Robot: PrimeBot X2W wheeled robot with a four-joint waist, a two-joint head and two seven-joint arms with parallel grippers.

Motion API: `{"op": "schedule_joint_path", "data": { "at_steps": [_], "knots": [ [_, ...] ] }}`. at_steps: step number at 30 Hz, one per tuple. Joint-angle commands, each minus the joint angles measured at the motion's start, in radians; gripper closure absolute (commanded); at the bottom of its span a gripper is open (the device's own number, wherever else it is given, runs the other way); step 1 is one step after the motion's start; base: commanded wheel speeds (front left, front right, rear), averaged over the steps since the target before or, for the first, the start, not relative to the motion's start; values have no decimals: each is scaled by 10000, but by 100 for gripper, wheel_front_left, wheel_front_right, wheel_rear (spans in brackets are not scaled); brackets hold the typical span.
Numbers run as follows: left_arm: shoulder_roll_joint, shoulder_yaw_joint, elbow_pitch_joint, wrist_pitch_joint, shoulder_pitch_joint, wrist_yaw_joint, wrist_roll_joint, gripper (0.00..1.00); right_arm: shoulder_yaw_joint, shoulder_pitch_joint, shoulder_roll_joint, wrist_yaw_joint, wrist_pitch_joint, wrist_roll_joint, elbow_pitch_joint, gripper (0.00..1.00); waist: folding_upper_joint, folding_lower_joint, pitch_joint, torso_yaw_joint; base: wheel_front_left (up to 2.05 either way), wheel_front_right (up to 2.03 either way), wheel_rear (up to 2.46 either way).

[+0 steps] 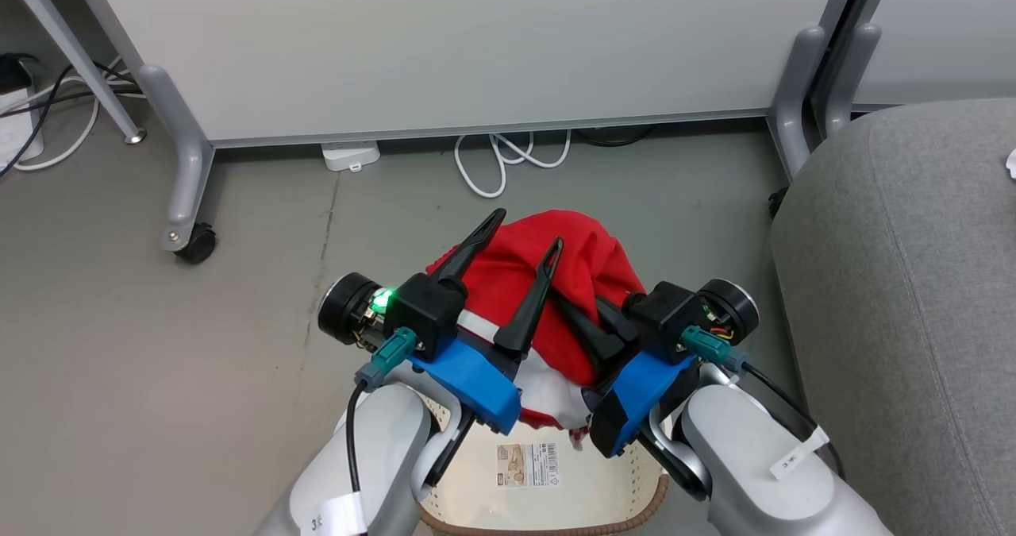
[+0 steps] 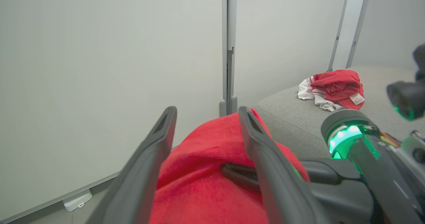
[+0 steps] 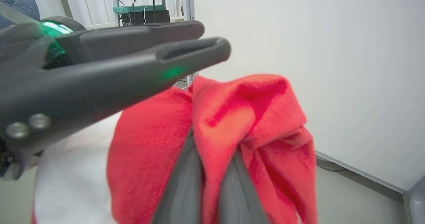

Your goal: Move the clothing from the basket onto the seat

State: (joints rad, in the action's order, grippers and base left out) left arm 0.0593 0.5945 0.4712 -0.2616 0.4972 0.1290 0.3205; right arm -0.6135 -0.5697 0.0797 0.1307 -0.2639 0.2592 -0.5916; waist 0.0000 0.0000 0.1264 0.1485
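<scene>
- The left tool (image 1: 527, 229) is wide open over the red clothing (image 1: 579, 250).
- The right tool (image 1: 579, 318) pinches the clothing tight.
- The clothing hangs over the basket (image 1: 611, 472), beside the seat (image 1: 897, 282).

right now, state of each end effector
left end effector: open, red garment between its fingers, not gripped
right end effector: shut on the red garment

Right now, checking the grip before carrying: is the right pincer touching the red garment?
Touching. The right wrist view shows the right pincer shut on the red garment, a fold pinched between its fingers.
</scene>
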Motion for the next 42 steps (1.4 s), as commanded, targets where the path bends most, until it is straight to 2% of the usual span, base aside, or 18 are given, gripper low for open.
{"op": "schedule_joint_path", "data": {
  "at_steps": [1,7,14,27,33,42],
  "knots": [
    [3,-66,-45,-51,-41,10,-78,0,26,35,44,1,-8,-37,57,100,0,0,13,-5,0,0,0],
    [12,-167,-64,-51,-19,12,-201,0,209,-20,43,1,-8,-73,105,100,0,0,159,-148,0,0,0],
    [77,-243,-234,-49,177,7,-413,0,832,52,264,1,-8,-198,428,100,0,0,560,-669,0,0,0],
    [202,-178,-429,-51,450,12,-775,0,2495,492,710,1,-6,-534,1461,100,0,0,1341,-2101,0,0,0],
    [289,-64,-435,-49,555,13,-851,0,3412,819,655,1,-9,-685,2062,100,0,0,1543,-2930,0,0,0],
    [362,617,-321,-49,656,15,-804,0,4353,1552,494,1,-8,-819,2868,100,0,0,1695,-3964,0,0,0]
  ]
}}
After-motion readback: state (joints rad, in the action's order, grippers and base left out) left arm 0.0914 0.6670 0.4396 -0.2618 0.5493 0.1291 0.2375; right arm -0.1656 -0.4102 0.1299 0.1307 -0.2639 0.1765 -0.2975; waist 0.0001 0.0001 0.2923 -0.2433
